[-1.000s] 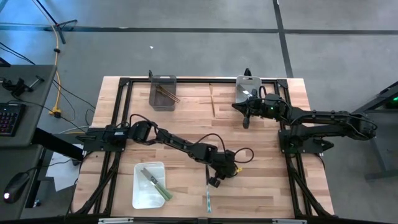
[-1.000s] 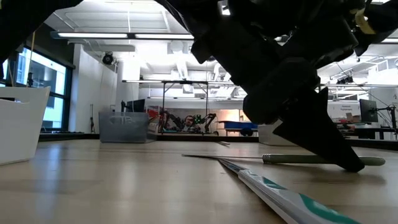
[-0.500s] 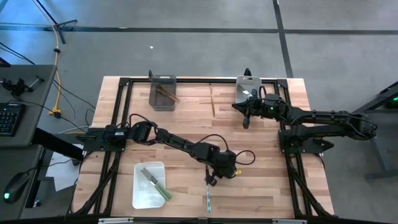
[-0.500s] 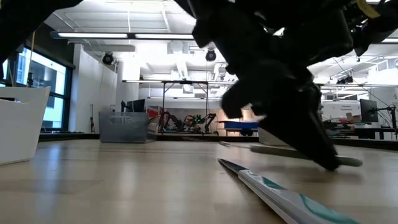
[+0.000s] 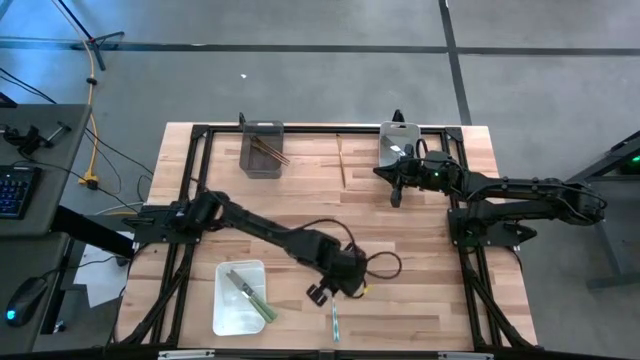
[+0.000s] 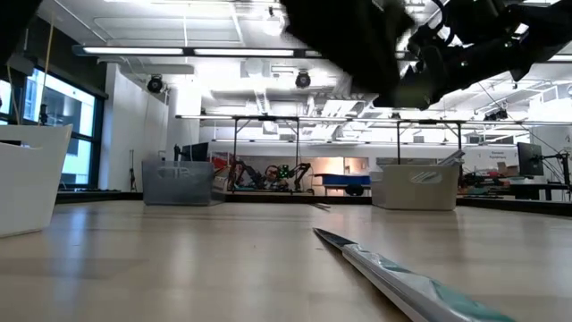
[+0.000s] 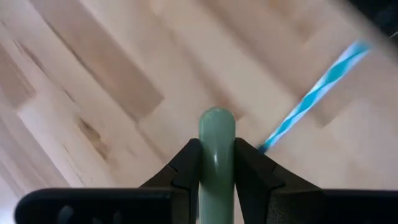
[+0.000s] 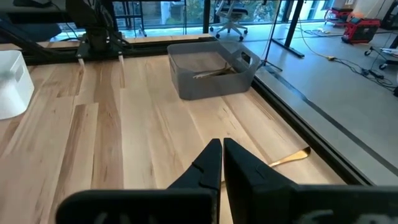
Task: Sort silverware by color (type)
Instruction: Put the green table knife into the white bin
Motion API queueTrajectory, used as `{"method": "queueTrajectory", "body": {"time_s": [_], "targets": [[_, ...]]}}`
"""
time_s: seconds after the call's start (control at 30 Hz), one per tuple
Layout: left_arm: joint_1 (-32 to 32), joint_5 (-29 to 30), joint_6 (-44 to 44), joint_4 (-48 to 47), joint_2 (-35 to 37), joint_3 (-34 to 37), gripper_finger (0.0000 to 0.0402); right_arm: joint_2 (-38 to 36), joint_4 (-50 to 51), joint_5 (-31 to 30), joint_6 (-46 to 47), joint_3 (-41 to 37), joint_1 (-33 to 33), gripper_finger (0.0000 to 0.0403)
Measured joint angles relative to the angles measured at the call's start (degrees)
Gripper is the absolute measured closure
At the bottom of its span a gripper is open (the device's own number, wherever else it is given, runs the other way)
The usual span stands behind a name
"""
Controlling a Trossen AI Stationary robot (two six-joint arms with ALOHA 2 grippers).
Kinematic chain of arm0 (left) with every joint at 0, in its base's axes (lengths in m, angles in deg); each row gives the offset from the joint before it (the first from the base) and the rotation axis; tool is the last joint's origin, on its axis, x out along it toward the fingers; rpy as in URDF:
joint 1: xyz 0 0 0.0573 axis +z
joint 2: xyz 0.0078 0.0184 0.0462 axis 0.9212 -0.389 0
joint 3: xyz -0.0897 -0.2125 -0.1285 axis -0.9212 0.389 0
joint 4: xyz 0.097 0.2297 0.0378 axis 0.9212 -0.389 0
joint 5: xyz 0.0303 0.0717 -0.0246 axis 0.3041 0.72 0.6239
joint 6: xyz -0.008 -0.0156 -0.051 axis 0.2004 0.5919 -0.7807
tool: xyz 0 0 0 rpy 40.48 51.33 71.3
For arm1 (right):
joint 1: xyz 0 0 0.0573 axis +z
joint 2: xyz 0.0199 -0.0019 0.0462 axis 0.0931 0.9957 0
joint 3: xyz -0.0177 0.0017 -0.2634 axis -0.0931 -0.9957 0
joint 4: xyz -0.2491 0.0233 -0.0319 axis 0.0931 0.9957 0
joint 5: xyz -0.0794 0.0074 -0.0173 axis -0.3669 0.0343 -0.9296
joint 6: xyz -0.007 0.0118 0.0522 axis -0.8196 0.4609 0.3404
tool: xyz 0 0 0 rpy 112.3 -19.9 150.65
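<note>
The left end effector (image 5: pixel 318 294) hangs over the front middle of the desk (image 5: pixel 300 200), just off the right side of the white bin (image 5: pixel 240 298), and it is clamped on a pale green utensil handle (image 7: pixel 216 158). From the camera on that wrist the rounded end of the handle sticks straight out between the two dark fingers (image 7: pixel 186 168), pinched on both sides, with bare wood planks passing underneath. Which kind of utensil it is I cannot tell, as only the handle shows.

Just beside it on the desk lies a teal-and-white striped knife (image 5: pixel 334 322), flat on the wood near the front edge; the low camera sees it close up with its pointed tip aimed away toward the room (image 6: pixel 393 277). It is apart from the gripper, not touched.

Inside the white bin rest two pieces, a green-handled one and a silvery one (image 5: pixel 250 293), lying slantwise side by side.

At the back of the desk a dark grey bin (image 5: pixel 262 148) holds thin gold-coloured utensils (image 5: pixel 270 152). One more gold-coloured utensil (image 5: pixel 341 160) lies loose on the wood between that bin and the pale bin (image 5: pixel 397 143) at the back right.

The right end effector (image 5: pixel 395 197) waits just in front of the pale bin, its fingers pressed together with nothing between them. Past its fingertips the loose gold-coloured utensil (image 8: pixel 289 158) lies on the desk edge.
</note>
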Motion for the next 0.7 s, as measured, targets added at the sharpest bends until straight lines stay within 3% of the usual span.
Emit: {"method": "queueTrajectory", "body": {"time_s": [0.17,0.4,0.7], "targets": [[-3.85,-0.04,-2.90,2.51,4.61,2.11,0.0341,0.00,0.03,0.24,-1.00,0.00,0.00,0.0403],[-8.95,0.36,-12.03,10.63,11.38,14.13,0.0341,0.00,0.09,1.08,-1.41,0.00,0.00,0.0403],[-17.41,7.54,-26.26,19.66,23.60,29.84,0.0341,0.00,-0.01,2.49,-1.00,0.00,0.02,0.0403]]}}
